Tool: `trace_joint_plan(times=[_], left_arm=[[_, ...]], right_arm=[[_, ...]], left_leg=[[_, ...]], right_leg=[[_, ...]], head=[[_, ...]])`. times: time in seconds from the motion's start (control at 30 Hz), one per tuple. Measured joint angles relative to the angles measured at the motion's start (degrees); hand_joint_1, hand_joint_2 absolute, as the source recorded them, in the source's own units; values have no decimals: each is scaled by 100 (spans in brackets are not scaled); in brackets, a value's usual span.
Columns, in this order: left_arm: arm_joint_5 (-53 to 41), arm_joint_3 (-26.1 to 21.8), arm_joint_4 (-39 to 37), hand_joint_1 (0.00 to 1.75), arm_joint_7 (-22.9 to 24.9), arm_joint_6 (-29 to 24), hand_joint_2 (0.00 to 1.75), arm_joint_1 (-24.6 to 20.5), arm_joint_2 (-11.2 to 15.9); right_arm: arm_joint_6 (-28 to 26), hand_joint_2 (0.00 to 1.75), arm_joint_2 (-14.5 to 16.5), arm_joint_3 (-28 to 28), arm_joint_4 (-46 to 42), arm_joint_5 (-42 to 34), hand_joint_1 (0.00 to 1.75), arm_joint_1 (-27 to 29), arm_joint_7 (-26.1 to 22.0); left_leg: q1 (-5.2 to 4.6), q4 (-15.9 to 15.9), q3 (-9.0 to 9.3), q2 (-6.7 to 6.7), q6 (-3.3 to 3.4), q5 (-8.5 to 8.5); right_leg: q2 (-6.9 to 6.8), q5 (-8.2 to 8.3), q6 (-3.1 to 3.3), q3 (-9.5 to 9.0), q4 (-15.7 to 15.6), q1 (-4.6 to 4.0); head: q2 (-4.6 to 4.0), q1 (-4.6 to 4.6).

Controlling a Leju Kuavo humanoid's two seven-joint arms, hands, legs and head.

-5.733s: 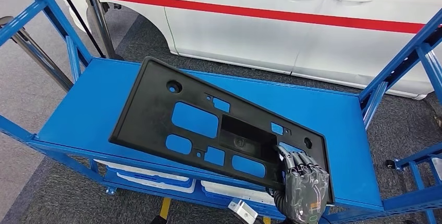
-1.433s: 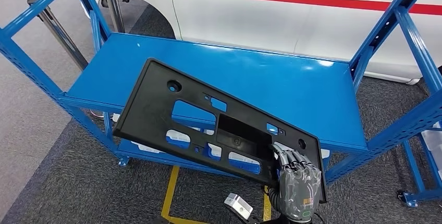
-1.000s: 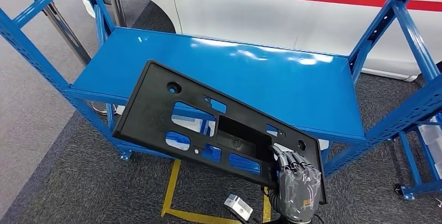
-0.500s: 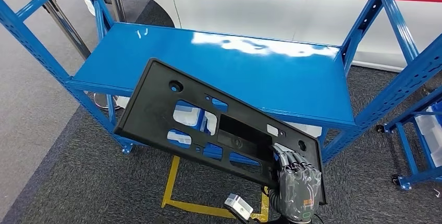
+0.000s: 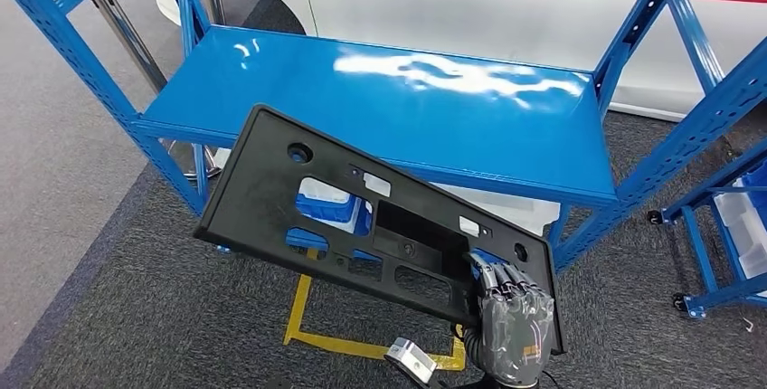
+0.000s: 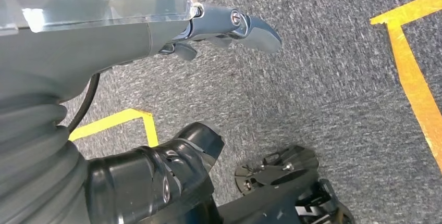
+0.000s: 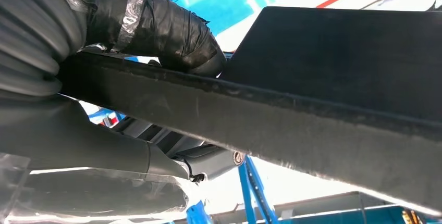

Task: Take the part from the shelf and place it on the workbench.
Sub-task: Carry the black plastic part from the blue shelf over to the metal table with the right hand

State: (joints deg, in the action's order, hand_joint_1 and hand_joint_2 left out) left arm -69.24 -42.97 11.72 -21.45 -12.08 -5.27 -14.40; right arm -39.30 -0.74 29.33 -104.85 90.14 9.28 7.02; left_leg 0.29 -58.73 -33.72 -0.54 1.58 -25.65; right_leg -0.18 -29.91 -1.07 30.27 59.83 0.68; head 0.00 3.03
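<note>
In the head view the right hand [image 5: 514,330], at the lower right of the frame, is gripping the black part [image 5: 362,226] by its lower right corner, its fingers [image 5: 496,282] lying on the top face near a cut-out; holding at one corner is leaving the rest of the panel cantilevered out, probably so the wide plate can be carried clear of the blue shelf [image 5: 380,99]. The part is hanging in the middle of the frame, in front of the shelf's front edge and above the grey carpet with its yellow floor tape [image 5: 353,346], not resting on anything. Its long axis is running from upper left to lower right, the free end pointing toward the upper left, the flat face turned up toward the camera. In the left wrist view the left hand [image 6: 229,26] is hanging over the carpet holding nothing, and how its fingers lie I cannot tell. In the right wrist view the part's edge [image 7: 292,125] is crossing the frame as a thick dark band, the thumb [image 7: 161,31] pressing against one face, so the pinch is clamping the plate through its thickness.
</note>
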Motion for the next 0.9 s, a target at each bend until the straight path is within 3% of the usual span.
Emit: trace_joint_plan(times=[0.13,0.17,0.23,0.3,0.33,0.37,0.47,0.53,0.6,0.67,0.7,0.8,0.83,0.87,0.9], left_arm=[[-3,0,0,0,-4,-3,175,-3,0],[-3,0,0,0,-5,-3,175,-2,0],[-2,0,0,0,-7,-3,175,0,0],[-2,0,0,0,-8,-3,175,3,0],[-2,0,0,0,-7,-3,175,4,0],[-2,0,0,0,-7,-3,175,5,1],[2,0,0,0,-7,-3,175,-6,2],[3,0,0,0,-11,-5,175,-13,2],[4,-1,0,0,-14,-8,175,-4,2],[4,-2,0,0,-14,-8,175,-4,1],[4,-2,0,0,-14,-9,175,-11,1],[4,-3,0,0,-7,-19,175,-18,0],[4,-3,0,0,-4,-22,175,-13,0],[4,-4,0,0,-1,-23,175,-8,-1],[3,-4,0,0,1,-23,175,-4,-4]], right_arm=[[0,175,-10,7,5,0,175,-14,16],[0,175,-11,8,5,0,175,-18,17],[0,175,-11,11,7,0,175,-23,22],[0,175,-11,12,18,0,175,-21,29],[0,175,-11,12,26,0,175,-21,32],[0,175,-11,12,34,0,175,-21,33],[-1,175,-11,12,44,-4,175,-23,33],[-1,175,-11,18,44,-23,175,-26,32],[-1,175,-11,30,44,-52,175,-29,32],[-1,175,-11,39,42,-105,175,-30,16],[-2,175,-11,40,37,-174,175,-32,-23],[-1,175,10,17,12,-597,175,-17,-373],[-1,175,36,-8,8,-771,175,-3,-548],[-1,175,74,-46,8,-932,175,14,-722],[-1,175,118,-87,8,-1063,175,28,-874]], left_leg=[[-5,-38,-61,4,-144,20],[3,-145,-113,9,-177,-87],[22,-683,-330,16,-228,-497],[29,-1394,-565,16,-259,-885],[30,-1561,-581,16,-263,-945],[30,-1504,-483,16,-256,-897],[16,-388,259,19,-181,-497],[-12,66,500,24,-126,-404],[-26,113,479,26,-75,-366],[-3,155,456,9,-1,-275],[13,175,427,-1,39,-222],[14,162,283,-13,95,-117],[13,150,237,-14,91,-92],[15,133,195,-14,83,-73],[19,107,156,-13,74,-60]], right_leg=[[0,104,143,42,-84,-16],[-6,144,193,71,-98,-4],[-19,220,259,154,-110,4],[-23,289,277,258,-101,-9],[-24,322,277,309,-93,-15],[-23,350,272,355,-83,-20],[-16,410,233,436,-43,-38],[-19,451,175,461,-29,-47],[-21,502,102,471,-41,-45],[-7,416,39,514,40,-36],[0,257,13,587,215,-32],[7,-392,-52,942,1216,0],[7,-477,-69,988,1432,10],[6,-447,-81,929,1438,20],[6,-324,-85,763,1228,32]], head=[[0,-1],[0,-3],[0,-8],[0,-10],[0,-10],[0,-10],[0,-10],[0,-9],[0,-7],[0,-4],[0,-1],[0,7],[0,7],[0,7],[0,8]])
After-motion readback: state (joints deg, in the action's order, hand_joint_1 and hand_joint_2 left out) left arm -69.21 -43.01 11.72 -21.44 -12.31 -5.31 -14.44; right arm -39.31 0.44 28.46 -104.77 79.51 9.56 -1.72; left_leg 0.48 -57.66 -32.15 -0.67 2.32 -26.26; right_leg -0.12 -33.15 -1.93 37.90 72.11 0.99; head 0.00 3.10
